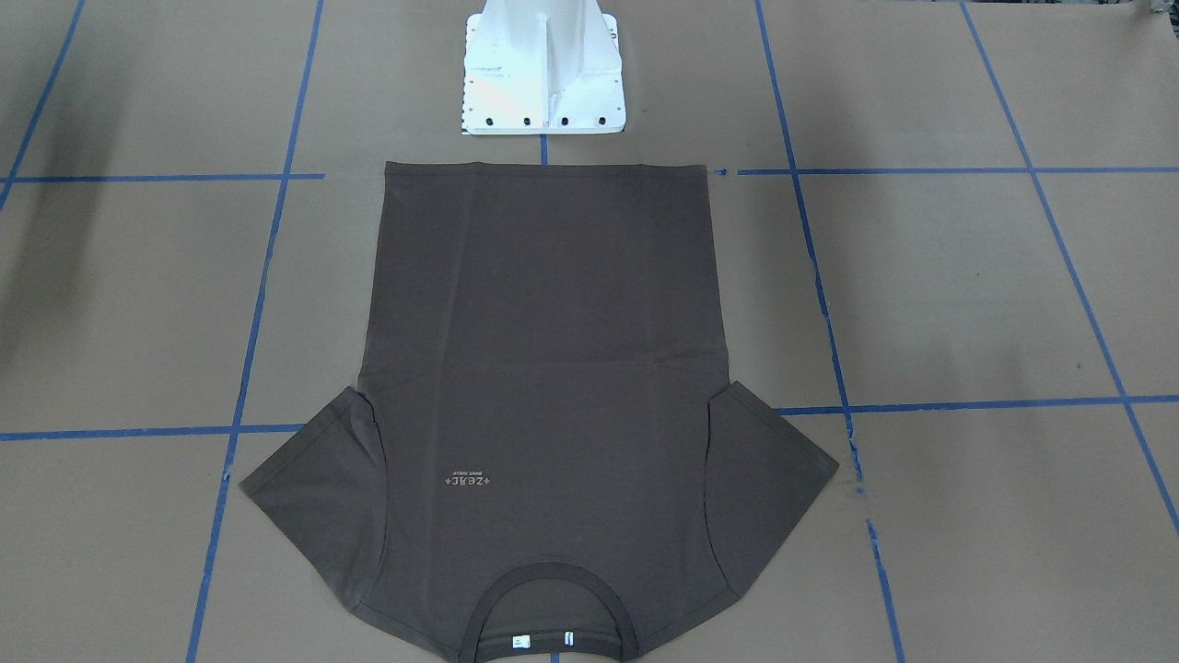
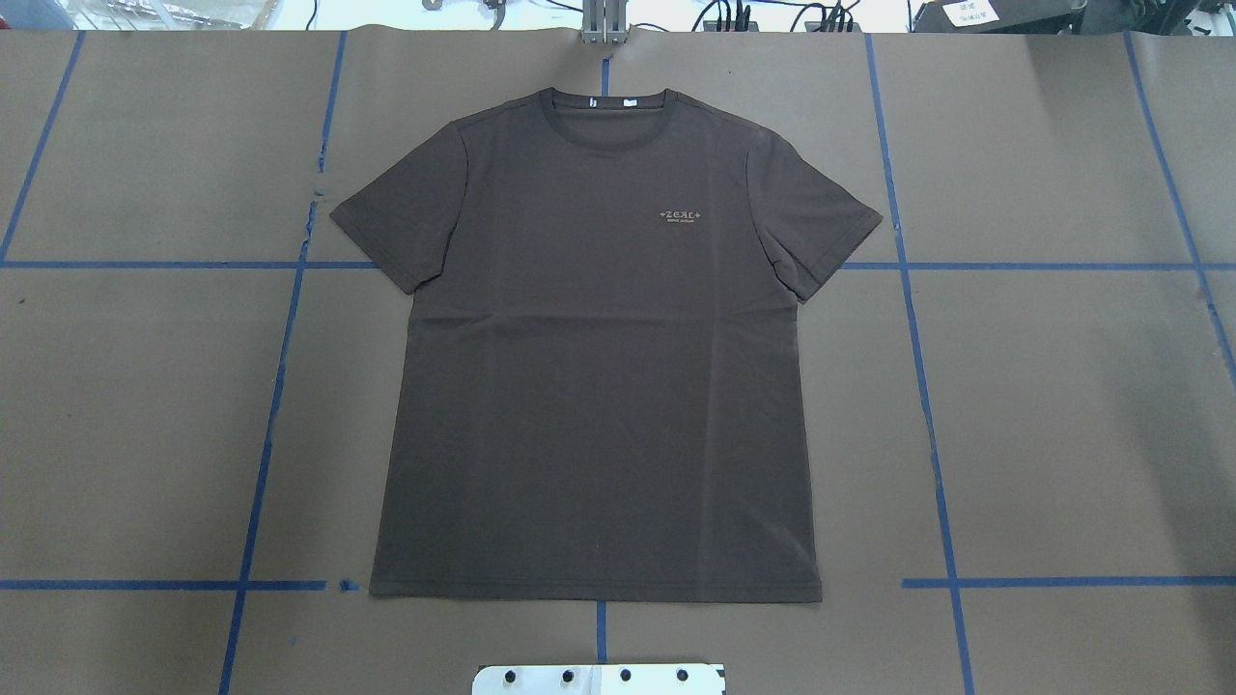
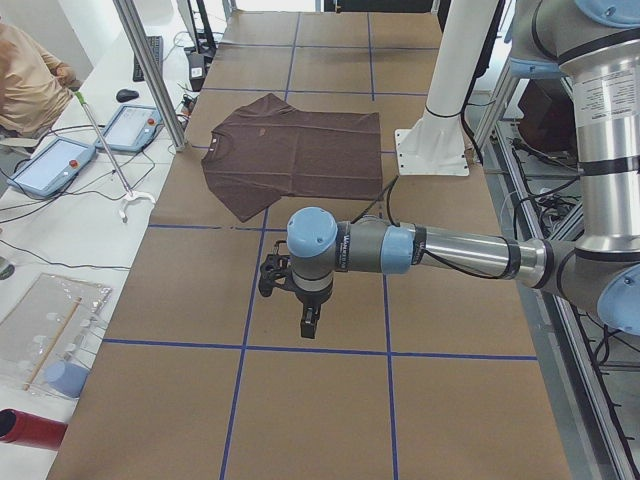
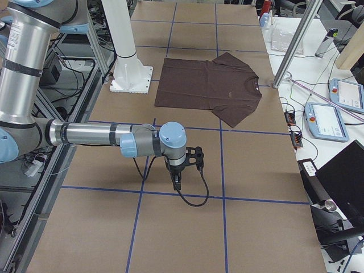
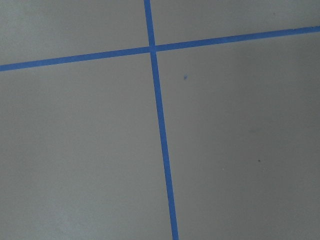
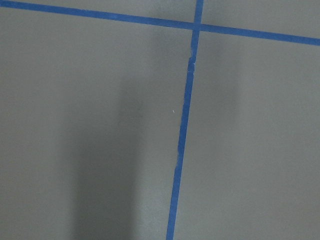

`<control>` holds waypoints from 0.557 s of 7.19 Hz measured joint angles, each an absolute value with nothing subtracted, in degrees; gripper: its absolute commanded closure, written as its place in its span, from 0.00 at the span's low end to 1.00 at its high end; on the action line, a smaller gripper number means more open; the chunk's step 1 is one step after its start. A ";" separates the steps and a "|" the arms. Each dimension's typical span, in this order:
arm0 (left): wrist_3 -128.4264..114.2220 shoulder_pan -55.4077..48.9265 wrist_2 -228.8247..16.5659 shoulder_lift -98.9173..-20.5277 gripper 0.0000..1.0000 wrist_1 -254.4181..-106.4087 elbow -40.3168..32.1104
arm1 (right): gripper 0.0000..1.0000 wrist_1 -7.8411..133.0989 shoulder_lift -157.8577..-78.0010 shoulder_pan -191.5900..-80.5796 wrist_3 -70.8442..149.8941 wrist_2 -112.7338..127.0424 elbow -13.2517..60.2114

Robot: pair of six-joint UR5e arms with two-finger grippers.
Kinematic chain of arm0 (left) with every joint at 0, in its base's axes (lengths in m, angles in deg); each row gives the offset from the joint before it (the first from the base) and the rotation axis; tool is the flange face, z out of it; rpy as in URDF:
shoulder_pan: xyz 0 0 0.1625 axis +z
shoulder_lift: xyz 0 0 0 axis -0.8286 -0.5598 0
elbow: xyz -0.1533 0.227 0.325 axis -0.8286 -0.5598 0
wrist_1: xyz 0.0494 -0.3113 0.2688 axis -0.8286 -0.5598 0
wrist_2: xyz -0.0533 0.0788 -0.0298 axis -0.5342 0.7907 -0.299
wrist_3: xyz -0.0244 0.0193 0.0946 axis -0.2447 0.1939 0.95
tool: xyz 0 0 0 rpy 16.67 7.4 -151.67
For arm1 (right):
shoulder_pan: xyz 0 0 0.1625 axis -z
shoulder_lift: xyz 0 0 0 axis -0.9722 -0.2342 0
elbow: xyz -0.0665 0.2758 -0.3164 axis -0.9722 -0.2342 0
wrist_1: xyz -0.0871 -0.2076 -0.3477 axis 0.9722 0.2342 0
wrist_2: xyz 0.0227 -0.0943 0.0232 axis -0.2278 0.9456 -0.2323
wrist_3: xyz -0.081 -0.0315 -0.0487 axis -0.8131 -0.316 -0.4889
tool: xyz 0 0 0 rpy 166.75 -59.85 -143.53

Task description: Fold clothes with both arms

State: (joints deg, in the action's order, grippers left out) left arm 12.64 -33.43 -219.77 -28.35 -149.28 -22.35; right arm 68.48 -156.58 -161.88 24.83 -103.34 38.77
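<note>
The dark brown T-shirt (image 2: 599,386) lies flat and spread out, front up, on the brown paper table, with its collar (image 2: 603,111) at the far edge and its hem towards the robot's base. It also shows in the front view (image 1: 543,368) and in both side views (image 3: 300,150) (image 4: 210,85). My left gripper (image 3: 310,325) hangs over bare table well away from the shirt, seen only in the left side view. My right gripper (image 4: 177,183) hangs likewise at the other end. I cannot tell whether either is open or shut. Both wrist views show only paper and blue tape.
The white pedestal base (image 1: 543,74) stands just behind the shirt's hem. Blue tape lines (image 2: 261,463) grid the table. A slanted metal pole (image 3: 150,70) stands at the far edge. Teach pendants (image 4: 327,119) and an operator (image 3: 25,80) are beyond that edge.
</note>
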 measured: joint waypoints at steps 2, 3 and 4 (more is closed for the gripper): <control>12.75 -33.41 -219.66 -28.34 0.00 -149.32 -23.08 | 0.00 68.44 -156.15 -161.88 24.92 -103.40 38.98; 12.89 -33.34 -219.22 -28.60 0.00 -149.34 -23.40 | 0.00 68.42 -154.61 -161.80 24.93 -103.59 39.13; 12.95 -33.27 -218.13 -29.74 0.00 -149.36 -23.52 | 0.00 68.41 -151.85 -161.71 24.96 -104.02 39.18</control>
State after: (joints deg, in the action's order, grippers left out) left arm 12.95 -33.27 -218.13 -29.74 -149.36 -23.52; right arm 68.41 -151.85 -161.71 24.96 -104.02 39.18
